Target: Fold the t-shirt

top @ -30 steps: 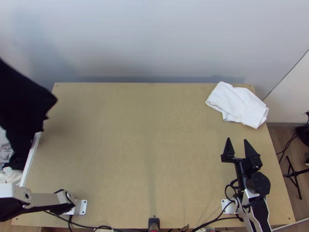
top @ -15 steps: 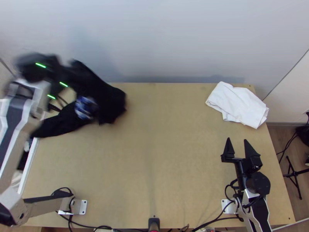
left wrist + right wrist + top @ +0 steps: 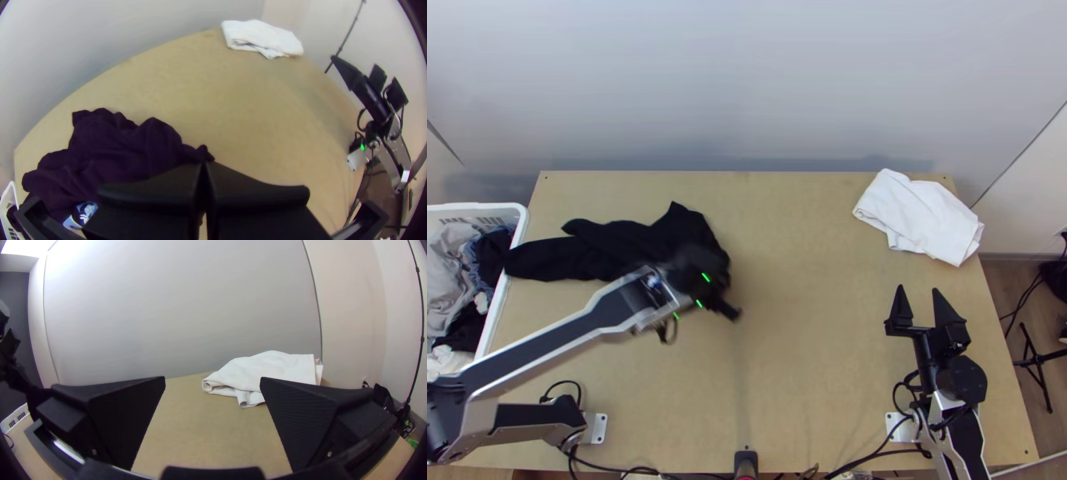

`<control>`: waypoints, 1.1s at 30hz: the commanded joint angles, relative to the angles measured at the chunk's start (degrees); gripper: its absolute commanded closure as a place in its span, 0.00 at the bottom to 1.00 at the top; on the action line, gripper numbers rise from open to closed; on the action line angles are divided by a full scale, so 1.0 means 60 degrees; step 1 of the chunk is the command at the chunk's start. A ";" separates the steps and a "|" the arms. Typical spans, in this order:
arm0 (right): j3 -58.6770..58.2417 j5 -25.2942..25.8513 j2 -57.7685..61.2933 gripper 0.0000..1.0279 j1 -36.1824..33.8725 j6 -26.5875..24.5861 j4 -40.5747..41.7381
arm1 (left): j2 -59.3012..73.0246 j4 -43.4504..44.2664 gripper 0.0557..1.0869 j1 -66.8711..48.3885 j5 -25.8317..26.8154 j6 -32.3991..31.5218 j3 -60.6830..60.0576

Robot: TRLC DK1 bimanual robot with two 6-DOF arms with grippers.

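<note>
Your left end effector (image 3: 729, 310) is closed on a crumpled bit of the black t-shirt (image 3: 611, 244), which lies bunched on the left of the tabletop (image 3: 803, 360) (one end by the laundry basket (image 3: 522, 224)). Your right end effector (image 3: 917, 290) stands open, near the folded white cloth (image 3: 919, 216) at the far right corner.

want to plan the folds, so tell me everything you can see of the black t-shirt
The t-shirt is black, soft-looking fabric with a blue-and-white print. It lies bunched and wrinkled on the light wooden table, unfolded, one long part stretching to the rim of the white laundry basket. At its other end, the closed left end effector appears to pinch a small tip. The left arm partly covers it from above.
</note>
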 commanded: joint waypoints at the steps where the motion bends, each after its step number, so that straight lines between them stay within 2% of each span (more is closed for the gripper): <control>1: 0.0009 0.0001 -0.0002 0.04 0.0001 0.0002 0.0004 | 0.0652 0.0433 0.97 -0.2574 -0.0035 -0.0467 -0.0546; 11: -0.0005 0.0001 0.0013 0.04 0.0001 0.0002 0.0004 | 0.1648 0.1195 0.97 -0.3951 0.0375 -0.0863 -0.0458; 21: -0.0005 0.0001 0.0013 0.04 0.0001 0.0002 0.0004 | 0.2556 0.1693 0.94 -0.4024 0.0361 -0.1200 0.0802; 22: 0.0009 0.0001 -0.0002 0.04 0.0001 0.0002 0.0004 | 0.2600 0.1678 0.79 -0.4024 0.0375 -0.1127 0.0977; 24: -0.0005 0.0001 -0.0002 0.04 0.0001 0.0002 0.0004 | 0.2571 0.1634 0.34 -0.4039 0.0361 -0.0907 0.1256; 26: 0.0009 0.0001 -0.0002 0.04 0.0001 0.0002 0.0004 | 0.2468 0.1385 0.09 -0.3995 0.0346 -0.0834 0.1724; 27: 0.0009 0.0001 -0.0002 0.04 0.0001 0.0002 0.0004 | 0.2366 0.1312 0.05 -0.3951 0.0287 -0.0819 0.1930; 33: 0.0009 0.0001 -0.0002 0.04 0.0001 0.0002 0.0004 | 0.1443 0.1371 0.05 -0.2794 0.0258 -0.0804 0.2545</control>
